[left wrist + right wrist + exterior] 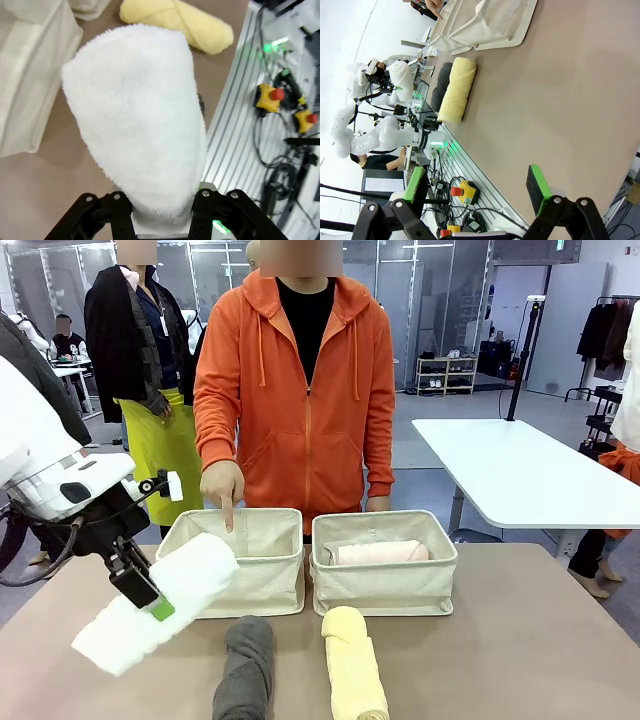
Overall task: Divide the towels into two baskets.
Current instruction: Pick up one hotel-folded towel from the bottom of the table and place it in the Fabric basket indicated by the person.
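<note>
- While the left pincer [150, 598] is clenched on the white towel [190, 575] in the front view, the roll hangs tilted in the air, just near and left of the left basket [265, 575]. The person's hand [222, 485] points a finger down into that basket, so a hasty drop could strike it. The pink towel [380, 552] lies in the right basket [385, 590]; the dark grey towel [245, 665] and pale yellow towel [352, 665] lie on the worktop [520, 640], near the baskets.
- Seen from the left wrist, the fingers pinch the white towel [135, 115] near its middle, and a part sticks out unsupported on either side. I judge the soft roll could sag, loosen or slide free, or a free end could catch the basket's [30, 85] limp fabric wall and fold it in.
- Seen from the right wrist, the right pincer [476, 192] stands released, grasping nothing, above the worktop's [560, 100] near edge. A reach for the pale yellow towel [456, 90] might cross the left arm's path.
</note>
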Motion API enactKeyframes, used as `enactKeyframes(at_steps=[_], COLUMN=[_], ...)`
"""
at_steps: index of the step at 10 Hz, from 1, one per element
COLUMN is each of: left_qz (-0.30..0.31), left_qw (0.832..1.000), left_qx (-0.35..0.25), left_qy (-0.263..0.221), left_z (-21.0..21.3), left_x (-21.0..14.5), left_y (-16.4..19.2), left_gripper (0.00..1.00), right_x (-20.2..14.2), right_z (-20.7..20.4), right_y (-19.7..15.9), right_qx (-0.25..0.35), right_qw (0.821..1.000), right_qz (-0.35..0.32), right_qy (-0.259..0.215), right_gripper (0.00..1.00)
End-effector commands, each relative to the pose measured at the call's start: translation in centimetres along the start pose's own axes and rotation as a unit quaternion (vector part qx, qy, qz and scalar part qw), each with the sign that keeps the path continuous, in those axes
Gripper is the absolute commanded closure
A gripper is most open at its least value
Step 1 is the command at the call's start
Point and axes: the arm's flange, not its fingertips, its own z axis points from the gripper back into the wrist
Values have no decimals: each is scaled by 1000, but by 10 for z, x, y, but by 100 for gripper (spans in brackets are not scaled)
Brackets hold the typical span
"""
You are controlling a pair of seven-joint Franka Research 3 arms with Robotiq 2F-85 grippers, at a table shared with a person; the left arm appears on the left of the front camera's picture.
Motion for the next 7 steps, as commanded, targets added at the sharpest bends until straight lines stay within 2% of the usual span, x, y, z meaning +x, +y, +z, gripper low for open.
enactKeyframes(at_steps=[1,2,3,4,7], left_qz=[-100,-179,-252,-301,-360], left_qw=[992,976,955,939,907], left_qx=[71,89,94,85,116], left_qy=[30,89,124,140,185], left_z=[22,22,21,18,-1], left_x=[36,64,90,114,155], left_y=[3,21,30,43,102], left_gripper=[60,60,60,60,60], right_x=[-2,-2,-2,-2,-2], right_z=[0,0,0,0,0], right_y=[4,4,4,4,4], right_qx=[0,0,0,0,0], right_qw=[1000,1000,1000,1000,1000], right_qz=[-1,-1,-1,-1,-1], right_qy=[8,8,8,8,8], right_gripper=[0,0,0,0,0])
